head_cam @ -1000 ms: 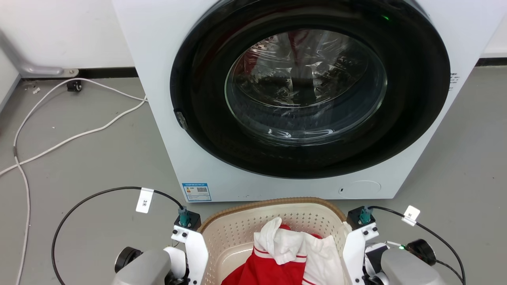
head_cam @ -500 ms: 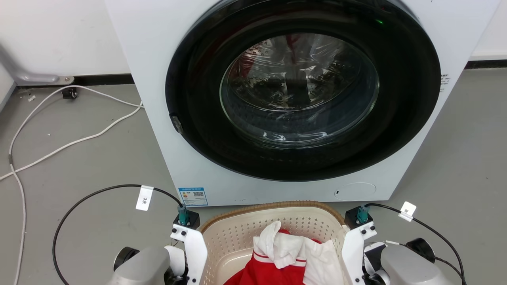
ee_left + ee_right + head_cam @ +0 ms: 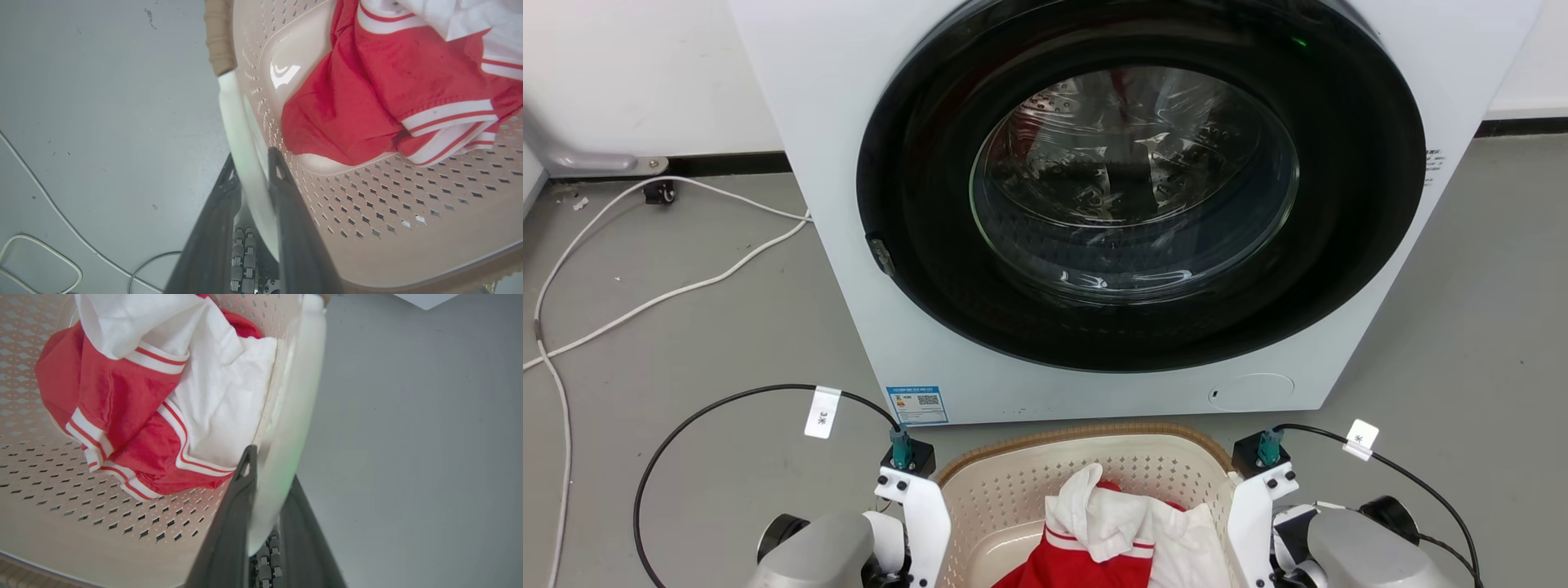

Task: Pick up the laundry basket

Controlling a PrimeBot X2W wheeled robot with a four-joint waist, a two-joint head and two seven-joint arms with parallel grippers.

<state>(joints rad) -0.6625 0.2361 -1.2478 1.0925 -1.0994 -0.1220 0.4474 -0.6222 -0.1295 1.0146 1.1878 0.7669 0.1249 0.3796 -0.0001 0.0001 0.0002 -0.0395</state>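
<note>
Looking down from the head, you see the basket (image 3: 1013, 482) at bottom centre, on the near side of the washer (image 3: 841, 204) and just short of its base, with the brown rim (image 3: 1078, 429) curving toward the machine. Washer door (image 3: 1135, 180): round, dark-framed, closed, its glass showing the drum. The left wrist bracket (image 3: 925, 510) and right wrist bracket (image 3: 1252, 510), both white, stand close against the basket's two sides. Each is fed by a black cable (image 3: 727, 398) carrying a white tag. A white cable (image 3: 686, 282) trails over the grey floor (image 3: 1462, 327) to the left of the washer.

Left wrist view: your left gripper (image 3: 252, 161) is clenched on the basket by its white left handle (image 3: 237, 118). One dark finger lies outside the handle, the other inside against the perforated wall, and both press the plastic between them.

Right wrist view: your right gripper (image 3: 271, 467) is likewise clamped on the white right handle (image 3: 302, 367), inner finger on the basket side, outer finger on the floor side.

Contents: a red garment (image 3: 1062, 563) with white striped trim, bunched with a white garment (image 3: 1127, 514) on top. The white cloth touches the right wall beside the inner finger. Whether the basket's bottom rests on the floor or hangs clear of it, you cannot tell from these views.
</note>
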